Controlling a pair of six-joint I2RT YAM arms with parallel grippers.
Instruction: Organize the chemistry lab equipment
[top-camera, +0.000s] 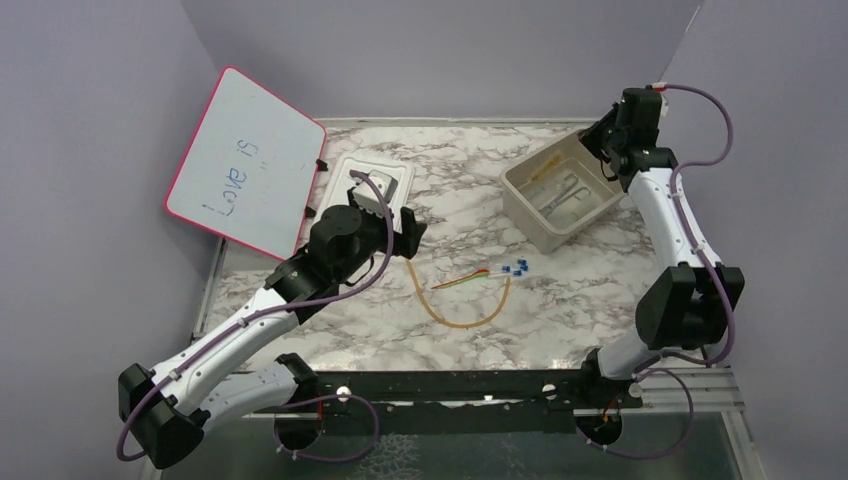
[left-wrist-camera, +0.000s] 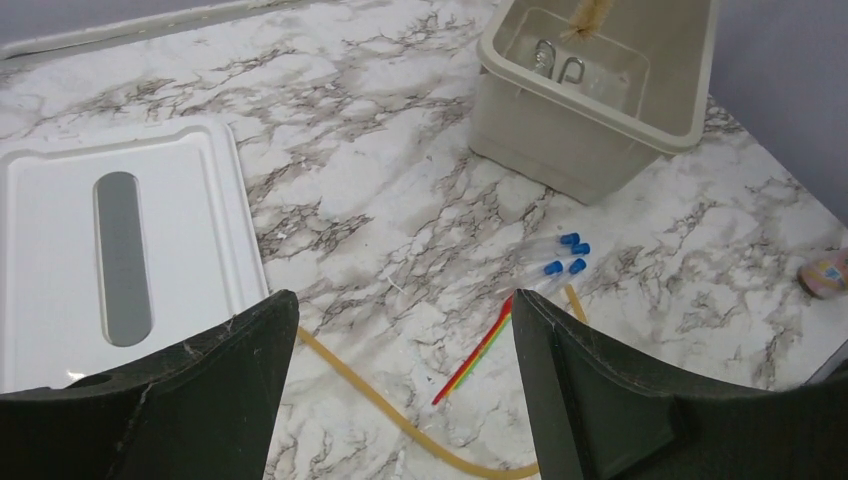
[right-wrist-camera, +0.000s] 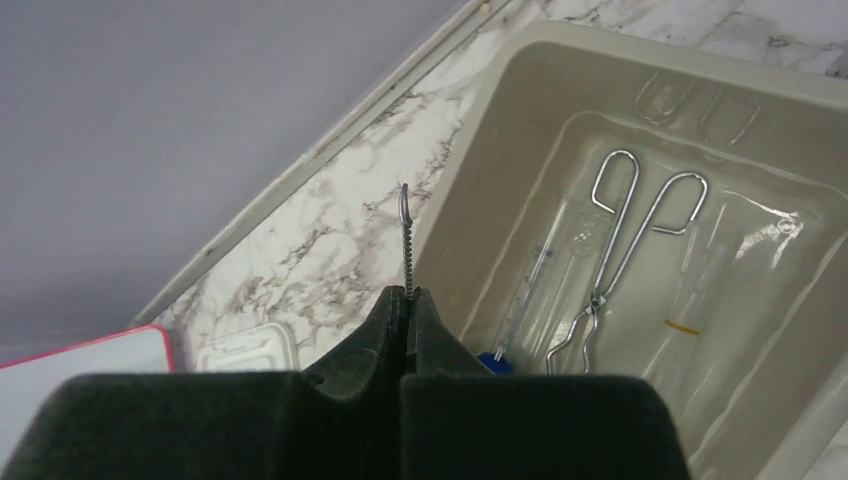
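Pinching wire brush (right-wrist-camera: 407, 240), right end effector (right-wrist-camera: 408, 296) over bin (right-wrist-camera: 490, 180)

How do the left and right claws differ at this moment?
The left claw is open and empty; the right claw is shut on the wire brush by its twisted handle. The left claw hangs near the amber tube on the table; the right claw is by the beige bin. Both are black and two-fingered.
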